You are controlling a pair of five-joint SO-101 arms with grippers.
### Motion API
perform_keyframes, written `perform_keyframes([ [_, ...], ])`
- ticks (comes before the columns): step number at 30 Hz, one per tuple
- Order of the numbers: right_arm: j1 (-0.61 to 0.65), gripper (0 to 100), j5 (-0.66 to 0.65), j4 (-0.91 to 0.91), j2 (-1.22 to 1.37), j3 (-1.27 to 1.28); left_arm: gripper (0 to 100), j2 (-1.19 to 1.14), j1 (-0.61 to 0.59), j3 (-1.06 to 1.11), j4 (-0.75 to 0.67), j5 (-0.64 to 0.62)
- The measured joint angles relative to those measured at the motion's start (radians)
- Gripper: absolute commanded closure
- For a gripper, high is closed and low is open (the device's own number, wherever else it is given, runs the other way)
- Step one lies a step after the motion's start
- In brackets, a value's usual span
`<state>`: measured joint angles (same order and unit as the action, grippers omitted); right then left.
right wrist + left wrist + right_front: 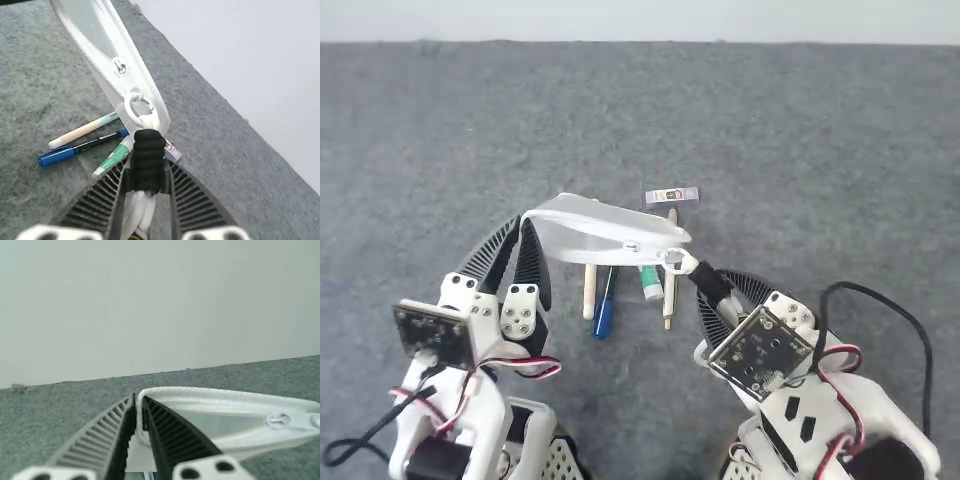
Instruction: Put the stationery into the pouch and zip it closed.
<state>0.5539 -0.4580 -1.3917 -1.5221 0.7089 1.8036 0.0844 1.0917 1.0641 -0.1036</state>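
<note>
Hanging clear of the grey carpet [820,150]: one white translucent pouch [605,228], lifted between the two arms.
- Left gripper [527,222] [139,405]: at the pouch's 9 o'clock end in the high view, claw clamped on the zipped edge there.
- Right gripper [698,275] [147,166]: at the pouch's 4 o'clock end, claw clamped on a black ribbed pull [146,150] tied to a white ring [135,101] at the zipper's end.
- Stationery, all on the carpet outside the pouch, at 6 o'clock from it in the high view, lying side by side from 9 o'clock to 3 o'clock: cream pen [589,290], blue pen [605,305], green-and-white marker [649,282], wooden pencil [669,298].
- Small labelled block [672,196]: on the carpet at 1 o'clock from the pouch, just beside the pencil's far tip.
</note>
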Motion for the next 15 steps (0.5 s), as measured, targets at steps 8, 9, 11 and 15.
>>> perform_keyframes([
  [8, 0.000, 99.1, 0.020, 0.000, 0.000, 0.000, 88, 0.000, -0.005, 0.000, 0.000, 0.005],
  [9, 0.000, 99.1, 0.023, 0.000, 0.000, 0.000, 87, 0.000, -0.005, 0.000, 0.000, 0.009],
  [11, -0.003, 99.1, 0.026, 0.000, 0.000, 0.000, 87, 0.000, -0.005, -0.002, 0.009, 0.011],
  [15, -0.002, 99.1, 0.026, 0.000, 0.000, 0.000, 87, 0.000, -0.006, -0.002, 0.028, 0.011],
])
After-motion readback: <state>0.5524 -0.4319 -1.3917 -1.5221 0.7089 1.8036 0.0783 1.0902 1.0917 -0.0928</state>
